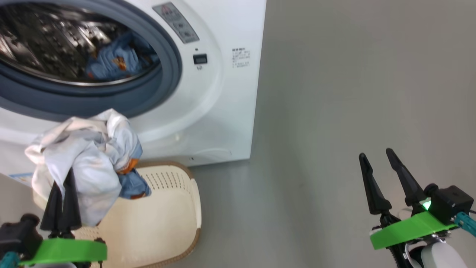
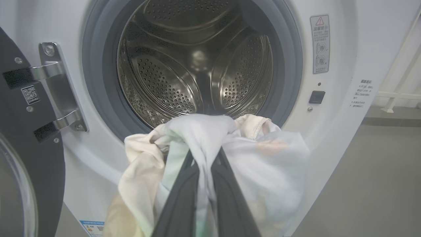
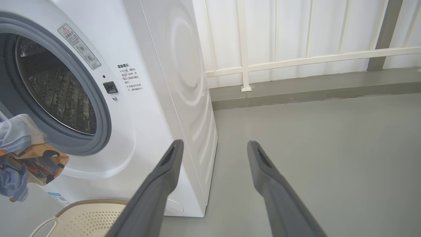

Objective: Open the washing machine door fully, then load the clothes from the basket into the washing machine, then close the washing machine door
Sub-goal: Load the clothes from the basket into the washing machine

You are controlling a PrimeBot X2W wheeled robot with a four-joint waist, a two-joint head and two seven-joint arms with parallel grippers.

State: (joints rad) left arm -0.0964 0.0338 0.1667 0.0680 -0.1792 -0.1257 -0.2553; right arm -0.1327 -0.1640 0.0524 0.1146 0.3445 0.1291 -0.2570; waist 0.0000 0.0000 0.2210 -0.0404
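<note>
Soft cloth clothes (image 1: pixel 87 158), glossy washing machine (image 1: pixel 232 108), perforated plastic basket (image 1: pixel 169 217)

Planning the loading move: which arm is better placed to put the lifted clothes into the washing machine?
Left. The left gripper has its jaws shut on the clothes, held above the basket, facing the open drum. The right gripper is open, empty, off to the side over the floor.

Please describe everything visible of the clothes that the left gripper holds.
The clothes are a soft, crumpled bundle: pale white and cream cloth, with a blue piece bearing orange patches hanging at its side. The left gripper is shut on it, holding it above the basket, before the open washing machine.
</note>
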